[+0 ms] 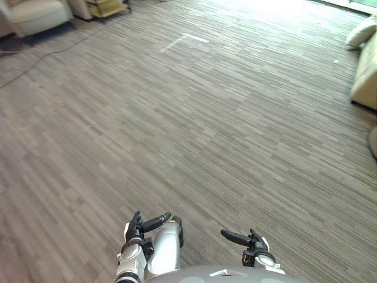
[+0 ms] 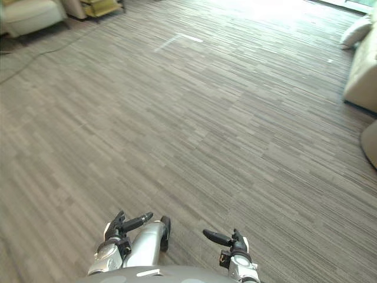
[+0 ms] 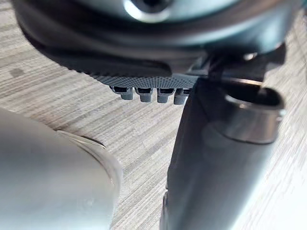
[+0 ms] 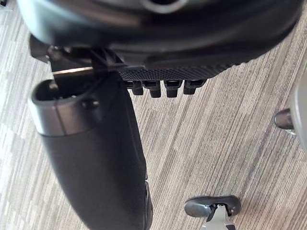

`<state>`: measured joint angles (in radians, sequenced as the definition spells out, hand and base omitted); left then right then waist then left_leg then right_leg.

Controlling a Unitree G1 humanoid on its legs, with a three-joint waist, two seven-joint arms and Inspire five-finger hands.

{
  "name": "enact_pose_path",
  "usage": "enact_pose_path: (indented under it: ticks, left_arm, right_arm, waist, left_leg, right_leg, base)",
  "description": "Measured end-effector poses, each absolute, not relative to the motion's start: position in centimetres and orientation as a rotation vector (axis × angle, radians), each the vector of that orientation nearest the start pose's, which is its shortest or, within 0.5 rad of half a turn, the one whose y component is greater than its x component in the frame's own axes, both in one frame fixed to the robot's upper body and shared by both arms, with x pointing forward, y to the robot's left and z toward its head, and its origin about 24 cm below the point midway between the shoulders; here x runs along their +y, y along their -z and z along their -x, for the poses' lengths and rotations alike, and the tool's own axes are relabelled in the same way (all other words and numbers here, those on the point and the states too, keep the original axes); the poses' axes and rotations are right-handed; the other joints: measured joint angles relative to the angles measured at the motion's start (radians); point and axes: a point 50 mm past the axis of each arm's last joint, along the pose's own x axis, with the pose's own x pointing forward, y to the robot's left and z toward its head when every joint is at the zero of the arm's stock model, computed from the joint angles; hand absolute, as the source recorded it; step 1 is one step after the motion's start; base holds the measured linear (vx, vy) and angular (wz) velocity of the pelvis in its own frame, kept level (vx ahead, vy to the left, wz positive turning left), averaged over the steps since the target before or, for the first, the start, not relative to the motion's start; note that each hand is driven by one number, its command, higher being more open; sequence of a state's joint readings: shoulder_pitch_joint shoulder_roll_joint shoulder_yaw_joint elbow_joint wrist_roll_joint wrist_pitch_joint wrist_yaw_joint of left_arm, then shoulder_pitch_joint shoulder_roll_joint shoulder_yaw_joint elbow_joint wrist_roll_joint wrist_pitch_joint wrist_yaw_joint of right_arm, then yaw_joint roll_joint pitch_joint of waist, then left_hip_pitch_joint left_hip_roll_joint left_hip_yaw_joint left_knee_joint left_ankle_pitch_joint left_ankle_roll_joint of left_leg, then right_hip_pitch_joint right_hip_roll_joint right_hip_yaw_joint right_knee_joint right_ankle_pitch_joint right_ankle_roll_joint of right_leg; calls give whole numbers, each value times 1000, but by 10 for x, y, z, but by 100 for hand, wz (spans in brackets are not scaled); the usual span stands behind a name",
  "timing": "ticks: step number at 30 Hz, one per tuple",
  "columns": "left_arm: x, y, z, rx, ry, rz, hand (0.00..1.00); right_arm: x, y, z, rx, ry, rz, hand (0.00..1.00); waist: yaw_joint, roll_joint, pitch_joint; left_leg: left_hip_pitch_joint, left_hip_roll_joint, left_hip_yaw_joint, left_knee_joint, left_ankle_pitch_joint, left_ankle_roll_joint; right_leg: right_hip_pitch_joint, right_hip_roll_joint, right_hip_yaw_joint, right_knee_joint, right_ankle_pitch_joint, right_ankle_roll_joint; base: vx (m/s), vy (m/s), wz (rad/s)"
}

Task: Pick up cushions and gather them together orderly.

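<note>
Approach step, nothing held: left hand (image 1: pixel 144 225) and right hand (image 1: pixel 244 239) low at 6 o'clock, fingers straight and empty; cream cushion (image 1: pixel 360 32) far off at 2 o'clock by the sofa (image 1: pixel 366 71); best to walk close and square up before reaching

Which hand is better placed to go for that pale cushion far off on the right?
Right, probably. The cushion lies far right, the side of the right robot hand; the left robot hand is farther. Both hang empty, well short of it.
</note>
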<state>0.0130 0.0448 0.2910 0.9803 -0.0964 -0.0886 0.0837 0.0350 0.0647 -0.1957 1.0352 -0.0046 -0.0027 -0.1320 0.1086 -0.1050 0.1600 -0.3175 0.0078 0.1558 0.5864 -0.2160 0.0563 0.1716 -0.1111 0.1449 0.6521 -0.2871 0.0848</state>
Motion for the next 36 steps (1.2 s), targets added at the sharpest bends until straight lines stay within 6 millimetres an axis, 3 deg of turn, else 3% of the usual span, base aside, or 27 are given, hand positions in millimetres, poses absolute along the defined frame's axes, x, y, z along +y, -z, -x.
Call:
enact_pose_path:
  ticks: [1,3,5,6,7,9,11,12,14,15,17,18,19,20,21,23,24,25,27,29,30,31,32,33,34,35,36]
  left_arm:
    - [214,144,-134,909,-418,113,100]
    - [210,147,-131,936,-395,97,100]
    - [207,147,-133,942,-371,68,100]
    - [207,148,-132,946,-367,60,100]
    - [206,149,-129,964,-356,44,100]
    - [206,151,-126,986,-353,39,100]
    - [202,152,-126,994,-323,23,100]
    - [200,152,-126,997,-306,14,100]
    - [194,155,-120,1021,-283,3,100]
    - [189,156,-119,1030,-257,-5,100]
    - [182,156,-124,1022,-237,17,100]
    - [178,157,-123,1027,-246,40,100]
    - [180,157,-121,1028,-262,52,100]
    - [183,157,-119,1029,-279,52,100]
    - [192,153,-123,994,-305,43,100]
    - [196,147,-131,934,-325,47,100]
    - [196,147,-131,933,-325,47,100]
    - [195,144,-135,905,-337,64,100]
    - [193,143,-139,882,-351,91,100]
    - [194,142,-139,865,-378,117,100]
    - [195,141,-139,859,-389,132,100]
    - [200,140,-139,852,-399,125,100]
    - [205,139,-139,848,-406,109,100]
    - [207,139,-138,850,-410,107,100]
    - [210,139,-139,854,-413,94,100]
    - [213,139,-139,860,-409,76,100]
    - [216,140,-137,876,-413,64,100]
  right_arm:
    - [-156,159,-115,1066,263,-74,100]
    - [-161,157,-119,1033,258,-50,100]
    - [-164,153,-124,995,265,-48,100]
    - [-165,152,-125,986,268,-47,100]
    - [-171,150,-128,963,289,-48,100]
    - [-178,149,-127,959,309,-35,100]
    - [-185,150,-122,966,361,-61,100]
    - [-188,150,-121,967,390,-81,100]
    - [-190,150,-121,966,402,-90,100]
    - [-192,149,-122,959,403,-87,100]
    - [-198,148,-123,954,404,-67,100]
    - [-204,147,-125,951,403,-45,100]
    - [-205,147,-125,962,404,-39,100]
    - [-202,148,-126,977,392,-36,100]
    - [-194,150,-126,989,363,-31,100]
    - [-183,151,-126,994,332,-38,100]
    - [-183,151,-126,994,332,-38,100]
    - [-179,151,-129,995,320,-40,100]
    - [-175,151,-129,999,313,-46,100]
    - [-169,152,-130,1006,281,-22,100]
    - [-166,152,-129,1013,270,-21,100]
    - [-160,155,-124,1036,256,-25,100]
    - [-151,157,-118,1059,243,-44,100]
    - [-149,157,-118,1063,229,-39,100]
    - [-147,158,-117,1065,212,-33,100]
    - [-148,158,-116,1065,215,-32,100]
    - [-149,157,-117,1062,221,-34,100]
  waist:
    - [-6,-7,13]
    - [-12,9,22]
    - [-20,19,23]
    - [-23,20,24]
    - [-38,26,30]
    - [-60,29,33]
    - [-71,37,31]
    - [-83,41,31]
    - [-102,61,14]
    - [-110,88,5]
    - [-114,124,5]
    - [-110,164,15]
    - [-107,170,23]
    - [-102,168,33]
    - [-86,140,44]
    - [-55,106,42]
    - [-55,106,42]
    - [-45,111,44]
    - [-34,118,49]
    - [-27,118,48]
    - [-21,112,47]
    - [0,81,24]
    - [10,46,-2]
    - [9,36,-4]
    - [8,8,-2]
    - [6,-9,2]
    - [-9,-13,10]
  left_leg:
    - [91,-17,11,0,-49,16]
    - [192,-17,14,-36,-86,18]
    - [315,-8,11,-135,-121,23]
    - [336,-5,9,-151,-126,20]
    - [407,7,4,-200,-137,10]
    - [485,15,-2,-258,-148,-3]
    - [562,22,-6,-325,-170,-28]
    - [606,24,-9,-357,-184,-46]
    - [646,43,-37,-368,-184,-49]
    - [632,75,-78,-296,-170,-73]
    - [538,105,-143,-42,-122,-141]
    - [394,127,-215,306,1,-230]
    - [335,139,-221,447,5,-236]
    - [277,148,-210,556,-6,-222]
    - [197,146,-177,581,-28,-184]
    - [66,143,-132,432,-63,-126]
    - [65,143,-132,428,-63,-125]
    - [-12,132,-143,300,-72,-112]
    - [-68,117,-143,103,-57,-123]
    - [-94,110,-136,-126,3,-144]
    - [-101,111,-137,-137,54,-139]
    - [-100,98,-106,-87,117,-136]
    - [-100,94,-63,-25,124,-130]
    - [-93,93,-51,3,110,-103]
    - [-54,82,-11,35,55,-87]
    - [-13,64,10,42,28,-73]
    - [40,47,23,43,-14,-58]
  right_leg:
    - [-105,1,24,318,80,97]
    - [-221,-5,-38,506,84,100]
    - [-379,-16,-159,529,57,53]
    - [-406,-16,-182,510,52,44]
    - [-472,-13,-266,411,34,14]
    - [-509,-12,-344,245,28,-4]
    - [-537,9,-406,-56,72,-32]
    - [-545,26,-420,-175,133,-56]
    - [-527,41,-417,-161,241,-150]
    - [-517,54,-447,-113,181,-196]
    - [-474,79,-470,-102,112,-202]
    - [-387,127,-467,-146,73,-208]
    - [-333,153,-455,-178,63,-216]
    - [-250,179,-424,-219,56,-226]
    - [-153,189,-375,-287,54,-230]
    - [-54,193,-297,-378,52,-227]
    - [-53,193,-297,-379,52,-227]
    - [0,193,-245,-417,38,-210]
    - [60,180,-171,-445,7,-195]
    - [116,162,-93,-453,-61,-174]
    - [137,152,-64,-449,-91,-167]
    - [151,117,-17,-446,-128,-154]
    - [145,84,34,-392,-140,-146]
    - [126,72,51,-331,-140,-145]
    - [66,52,76,-139,-118,-106]
    - [-1,37,79,48,-61,-18]
    - [-92,33,74,272,67,87]
  base:
    - [520,227,-22]
    - [441,143,-23]
    - [426,72,-18]
    - [374,7,-6]
    - [383,-19,3]
    - [430,-43,12]
    - [562,-104,13]
    - [793,-196,17]
    - [712,-208,31]
    - [762,-256,37]
    - [731,-235,24]
    - [508,-144,-12]
    - [754,-182,-46]
    - [593,-92,-74]
    - [677,-82,-96]
    - [572,-36,-94]
    - [526,28,-90]
    - [547,103,-80]
    - [540,162,-112]
    - [615,272,-106]
    - [603,295,-102]
    - [531,232,-124]
    - [666,283,-114]
    - [689,288,-97]
    - [652,301,-61]
    - [760,355,-51]
    - [480,222,-26]
